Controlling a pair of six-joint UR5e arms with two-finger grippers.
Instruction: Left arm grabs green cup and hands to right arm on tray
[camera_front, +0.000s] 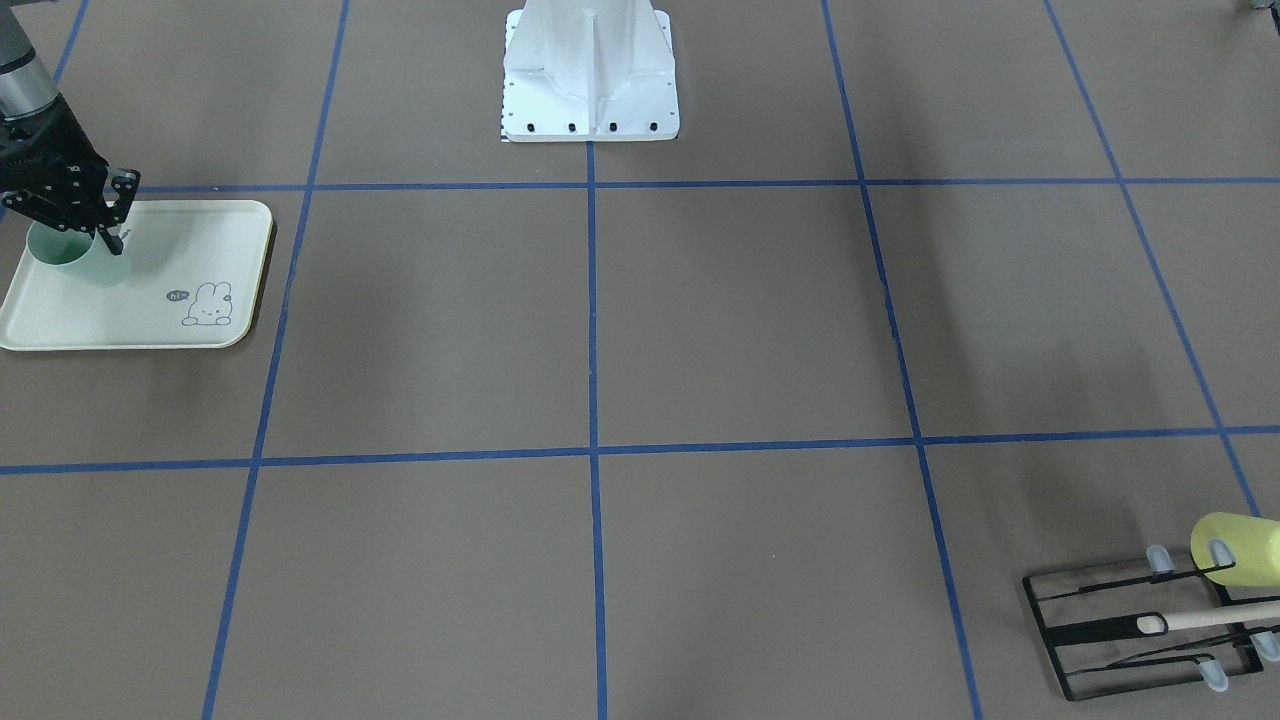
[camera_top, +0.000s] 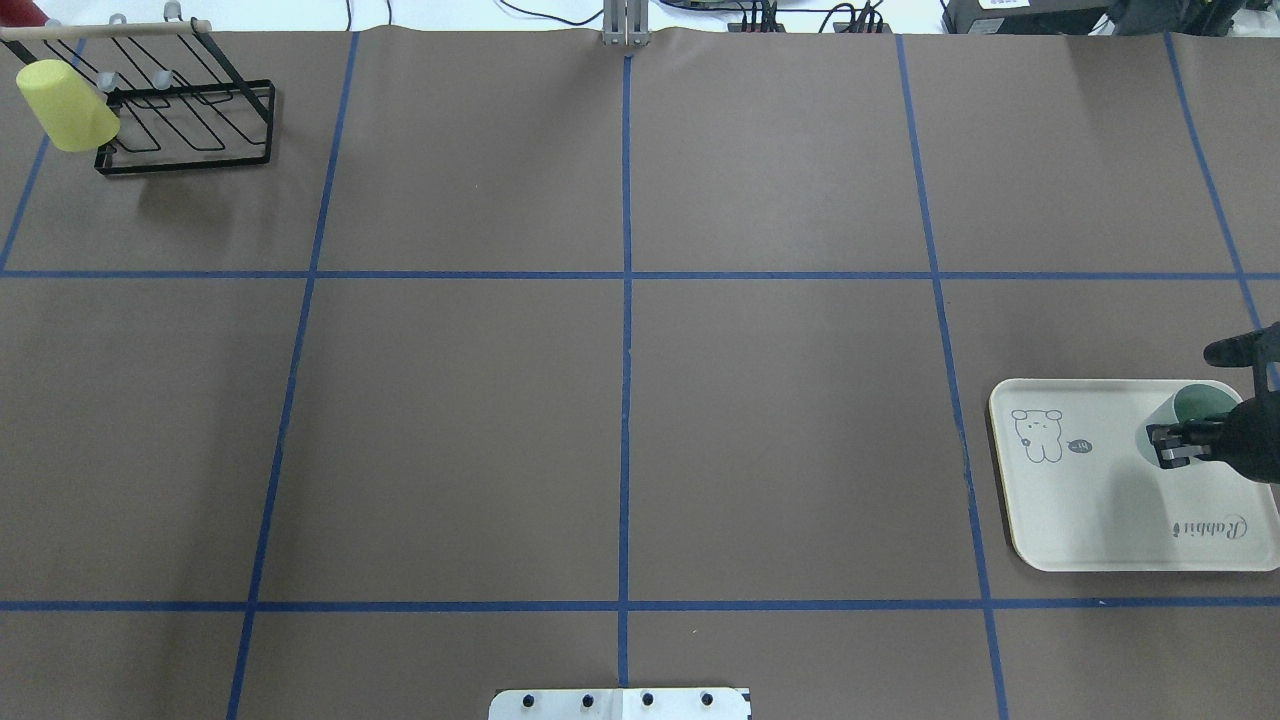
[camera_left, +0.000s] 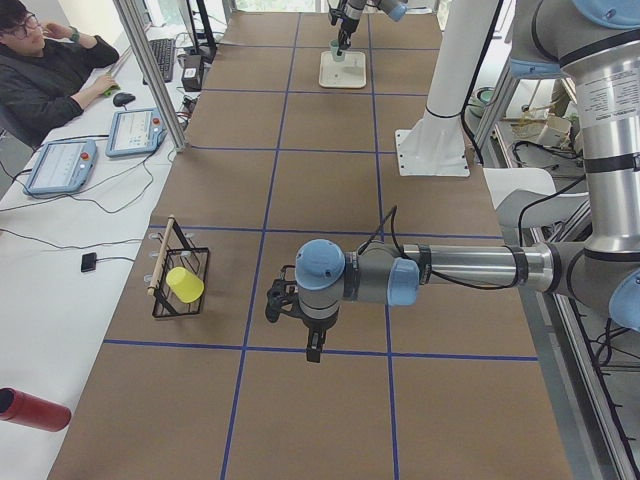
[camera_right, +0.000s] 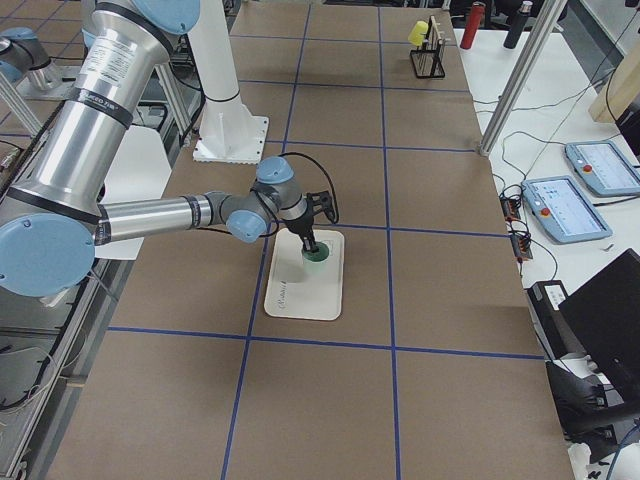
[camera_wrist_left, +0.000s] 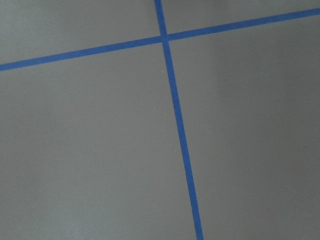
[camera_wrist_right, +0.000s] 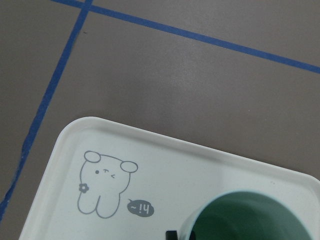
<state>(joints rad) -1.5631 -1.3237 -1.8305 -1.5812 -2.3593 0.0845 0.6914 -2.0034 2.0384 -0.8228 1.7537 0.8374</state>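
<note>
Closest to the right wrist camera is the small pale mint-green plastic tumbler (camera_wrist_right: 250, 220), the green cup of the task. It stands upright on the cream-white rectangular tray with the rabbit drawing (camera_wrist_right: 165, 165), which lies by the desk's right-end edge, nearer the robot's side. The right gripper (camera_top: 1175, 442) meets the cup's rim from above with its jaws narrow: one dark finger (camera_front: 110, 240) is outside the wall and the other apparently inside, pinching the wall so the tumbler can be set down without tipping. By my judgement the hand-over is done and the placing nearly so; what remains is to let go and lift clear. The left gripper (camera_left: 313, 345) hangs over the desk toward the left end, well apart from the tray, likely parked out of the way; whether it is wide or narrow I cannot tell. At the far left corner a pale yellow plastic cup (camera_top: 65, 105) sits on a prong of the black wire rack (camera_top: 190, 160).
</note>
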